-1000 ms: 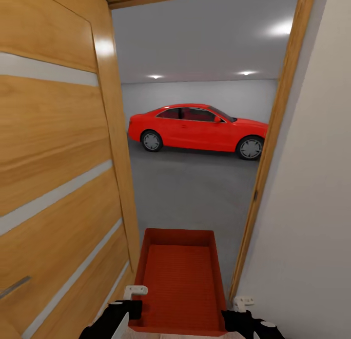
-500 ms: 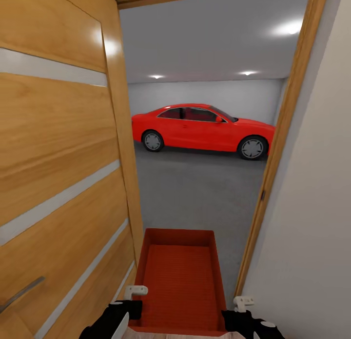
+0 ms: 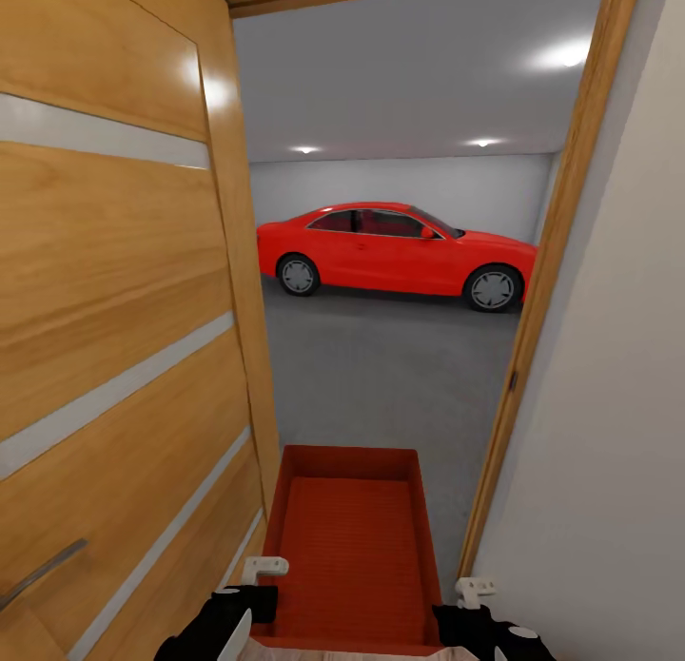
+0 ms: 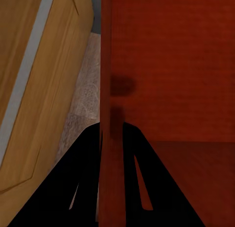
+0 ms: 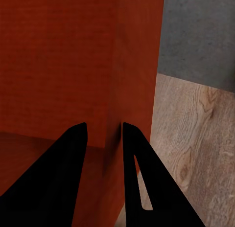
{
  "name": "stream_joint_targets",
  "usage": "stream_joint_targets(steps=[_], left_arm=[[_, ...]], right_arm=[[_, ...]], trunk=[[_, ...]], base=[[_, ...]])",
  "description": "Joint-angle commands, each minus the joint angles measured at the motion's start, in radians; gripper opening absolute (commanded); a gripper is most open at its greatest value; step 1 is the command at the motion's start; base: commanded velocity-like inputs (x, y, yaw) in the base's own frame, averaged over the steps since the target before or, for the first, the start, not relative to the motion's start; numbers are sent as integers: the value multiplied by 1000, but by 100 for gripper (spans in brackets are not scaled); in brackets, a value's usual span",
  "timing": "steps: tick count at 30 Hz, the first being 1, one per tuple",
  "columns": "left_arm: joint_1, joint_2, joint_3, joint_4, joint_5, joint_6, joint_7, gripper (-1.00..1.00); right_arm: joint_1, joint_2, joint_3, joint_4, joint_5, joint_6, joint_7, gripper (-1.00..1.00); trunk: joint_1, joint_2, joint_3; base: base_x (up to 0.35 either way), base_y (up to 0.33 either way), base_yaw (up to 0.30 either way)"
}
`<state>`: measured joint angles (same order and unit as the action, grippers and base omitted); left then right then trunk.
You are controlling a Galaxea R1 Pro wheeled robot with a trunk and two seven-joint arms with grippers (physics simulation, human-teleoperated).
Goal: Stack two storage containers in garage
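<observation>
One orange-red storage container hangs low in front of me in the head view, lidless and with nothing in it. My left gripper is shut on its left wall and my right gripper on its right wall. In the left wrist view the black fingers straddle the thin red wall. In the right wrist view the fingers pinch the container's wall likewise. The second container is out of view. Through the doorway lies the garage's dark grey floor.
A wood-panelled door stands open close on my left, its edge near the container. The wooden door frame and a pale wall close in on the right. A red car is parked across the far garage. Light wood planks lie below.
The head view shifted a second ago, so the door edge and frame sit further right; nothing has moved in the last half second. Both grippers keep their hold on the container.
</observation>
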<state>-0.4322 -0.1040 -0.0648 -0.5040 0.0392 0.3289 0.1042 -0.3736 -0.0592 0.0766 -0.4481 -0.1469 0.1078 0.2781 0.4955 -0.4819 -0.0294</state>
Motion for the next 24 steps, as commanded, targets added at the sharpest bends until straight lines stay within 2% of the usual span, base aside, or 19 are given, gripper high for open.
stream_joint_targets(steps=[1, 5, 24], left_arm=[[-2, -6, 13, -4, -7, 9, 37, -100], [-2, -6, 13, -4, -7, 9, 37, -100], [-2, -6, 13, -4, -7, 9, 37, -100]], right_arm=[[1, 0, 12, -1, 55, 5, -10, -100], [1, 0, 11, -1, 54, 5, -10, -100], [1, -1, 11, -1, 53, 6, -10, -100]], trunk=[[1, -2, -2], [1, -2, -2], [1, -2, -2]], base=[[0, 0, 0], [0, 0, -126], [0, 0, -277]])
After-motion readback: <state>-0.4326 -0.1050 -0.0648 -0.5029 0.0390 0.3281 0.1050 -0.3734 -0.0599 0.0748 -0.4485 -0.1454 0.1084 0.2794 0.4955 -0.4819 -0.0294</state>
